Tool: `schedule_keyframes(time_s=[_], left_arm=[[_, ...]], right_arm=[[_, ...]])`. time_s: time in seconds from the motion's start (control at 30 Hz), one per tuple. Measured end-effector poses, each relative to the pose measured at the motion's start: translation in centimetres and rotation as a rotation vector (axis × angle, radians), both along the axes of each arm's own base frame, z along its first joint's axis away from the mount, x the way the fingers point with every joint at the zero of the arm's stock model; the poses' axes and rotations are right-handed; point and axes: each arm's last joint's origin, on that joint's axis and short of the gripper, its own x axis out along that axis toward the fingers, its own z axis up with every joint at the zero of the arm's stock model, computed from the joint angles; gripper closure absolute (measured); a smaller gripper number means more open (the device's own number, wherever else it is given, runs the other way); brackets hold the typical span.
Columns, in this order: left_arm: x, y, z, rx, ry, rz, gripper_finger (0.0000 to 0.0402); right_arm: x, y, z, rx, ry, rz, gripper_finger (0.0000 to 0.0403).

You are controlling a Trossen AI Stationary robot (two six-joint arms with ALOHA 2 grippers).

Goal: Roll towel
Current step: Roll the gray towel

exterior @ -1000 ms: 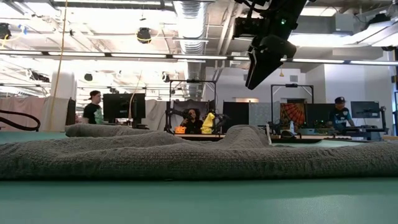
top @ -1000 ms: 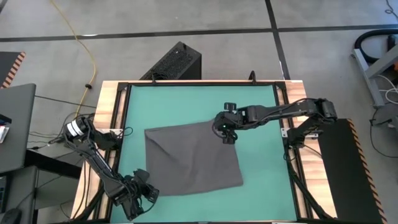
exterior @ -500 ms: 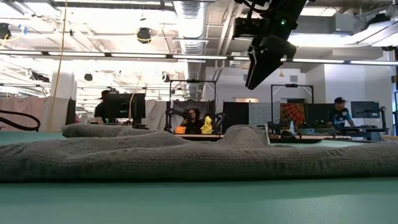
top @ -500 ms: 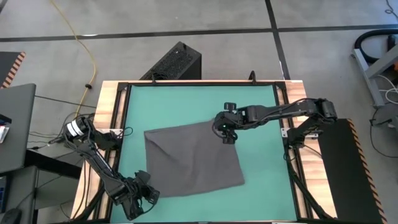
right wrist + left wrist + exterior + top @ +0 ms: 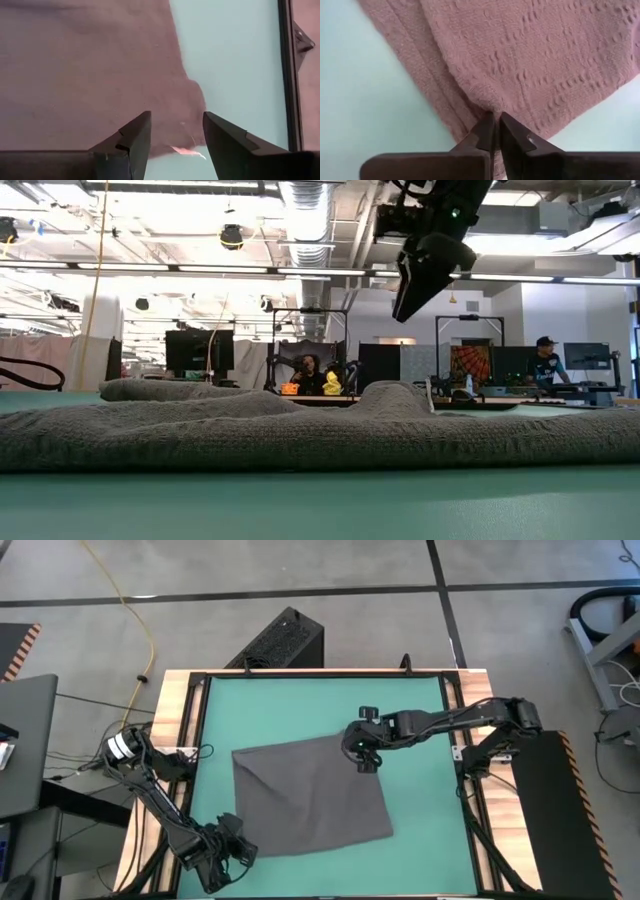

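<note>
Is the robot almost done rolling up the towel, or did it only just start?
Only just started. The towel lies spread nearly flat on the green mat, with no roll showing yet. In hand: the left gripper is shut, pinching the towel's edge at its near corner. The right gripper hangs open above the far corner, holding nothing. All the rolling is left to do.
</note>
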Motion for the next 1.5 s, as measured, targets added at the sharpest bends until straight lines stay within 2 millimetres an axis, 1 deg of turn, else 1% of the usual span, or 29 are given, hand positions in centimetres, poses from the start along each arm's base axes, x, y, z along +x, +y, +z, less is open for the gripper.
schedule_keyframes(time_s=[0.17,0.27,0.37,0.53,0.6,0.77,0.87,0.93,1.1,1.3,1.5], left_arm=[[0.2,-0.5,0.8,-0.002,-0.007,-0.015,0.0400],[0.5,-0.8,1.8,0.022,0.002,-0.037,0.0401],[0.7,-1.1,3.0,0.055,0.014,-0.060,0.0401],[0.5,-1.3,4.6,0.117,0.018,-0.067,0.0401],[0.4,-1.4,4.7,0.123,0.014,-0.068,0.0401],[0.2,-1.6,4.7,0.118,0.016,-0.073,0.0401],[0.0,-1.7,4.7,0.117,0.019,-0.078,0.0401],[-0.1,-1.8,4.7,0.108,0.028,-0.083,0.0401],[-0.3,-2.1,4.7,0.071,0.032,-0.071,0.0401],[-1.1,-2.6,4.6,-0.003,0.108,-0.066,0.0401],[-1.7,-3.0,4.6,-0.023,0.105,-0.037,0.0401]], right_arm=[[1.4,1.2,-0.1,0.088,-0.096,0.103,0.0232],[2.9,1.7,-1.2,0.069,-0.121,0.142,0.0254],[4.4,1.8,-2.9,0.025,-0.118,0.166,0.0290],[6.4,1.2,-6.8,-0.029,-0.054,0.177,0.0376],[7.0,0.7,-8.0,-0.027,-0.043,0.172,0.0391],[8.1,-0.5,-11.0,-0.023,-0.009,0.142,0.0382],[8.3,-1.3,-12.3,-0.009,0.020,0.132,0.0389],[8.5,-1.6,-12.8,0.008,0.016,0.131,0.0392],[8.6,-1.7,-12.8,0.021,0.003,0.135,0.0389],[8.6,-1.9,-12.4,0.027,-0.013,0.134,0.0388],[8.5,-1.9,-12.5,0.029,-0.008,0.135,0.0388]])
